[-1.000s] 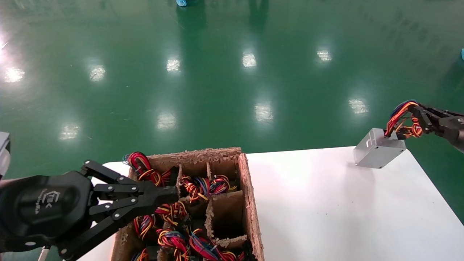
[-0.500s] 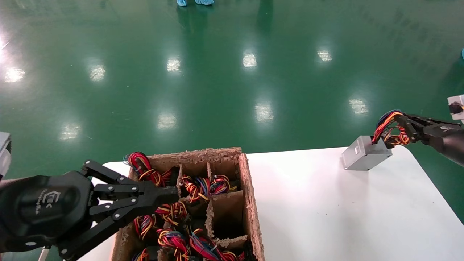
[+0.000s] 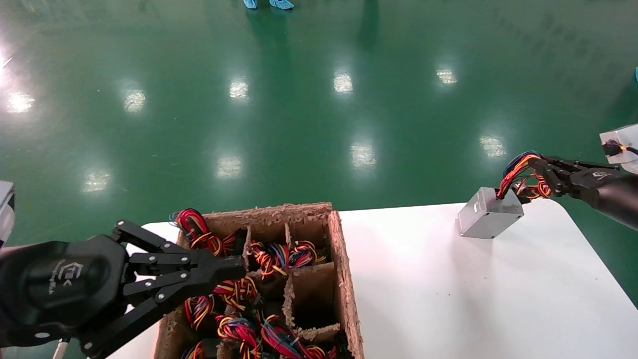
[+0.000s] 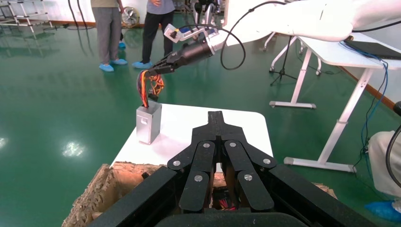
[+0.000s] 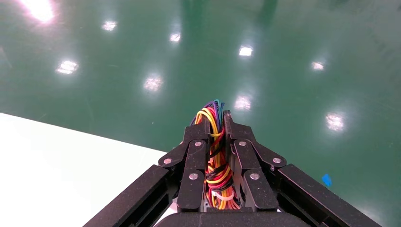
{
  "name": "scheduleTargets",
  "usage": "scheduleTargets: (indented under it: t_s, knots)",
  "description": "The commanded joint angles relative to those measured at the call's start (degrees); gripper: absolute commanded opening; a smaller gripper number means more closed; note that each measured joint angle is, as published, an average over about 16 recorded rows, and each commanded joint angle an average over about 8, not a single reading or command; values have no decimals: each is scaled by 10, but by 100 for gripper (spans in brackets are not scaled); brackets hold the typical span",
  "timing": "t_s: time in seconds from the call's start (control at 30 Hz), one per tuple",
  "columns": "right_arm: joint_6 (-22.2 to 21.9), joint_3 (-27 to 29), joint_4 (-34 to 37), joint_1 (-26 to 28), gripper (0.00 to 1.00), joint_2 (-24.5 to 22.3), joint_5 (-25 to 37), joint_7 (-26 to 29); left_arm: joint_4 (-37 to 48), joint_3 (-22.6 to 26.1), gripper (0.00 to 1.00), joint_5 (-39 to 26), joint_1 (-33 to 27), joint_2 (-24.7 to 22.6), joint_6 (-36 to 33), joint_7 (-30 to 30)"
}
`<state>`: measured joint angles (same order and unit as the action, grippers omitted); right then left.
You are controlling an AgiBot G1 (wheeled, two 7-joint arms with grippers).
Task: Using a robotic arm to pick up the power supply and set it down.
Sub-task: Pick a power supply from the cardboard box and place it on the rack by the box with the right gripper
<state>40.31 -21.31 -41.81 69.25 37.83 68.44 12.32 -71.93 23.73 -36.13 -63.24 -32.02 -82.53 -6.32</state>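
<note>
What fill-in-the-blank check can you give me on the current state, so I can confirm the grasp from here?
1. The right gripper is shut on the power supply's ____ bundle.
2. The power supply is over the white table's far ____ corner.
3. The left gripper is over the ____ box with its fingers together.

Missing words: wire; right; cardboard
</note>
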Motion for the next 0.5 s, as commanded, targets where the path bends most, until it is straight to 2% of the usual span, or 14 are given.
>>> scheduleTargets:
  t_s: [0.03,0.5]
  knots:
    - [6,-1,2,3,0,0,1,-4,0,0,0,0,0,0,0,0]
    - [35,-8,-13,5,0,-8,4,-5,0,0,0,0,0,0,0,0]
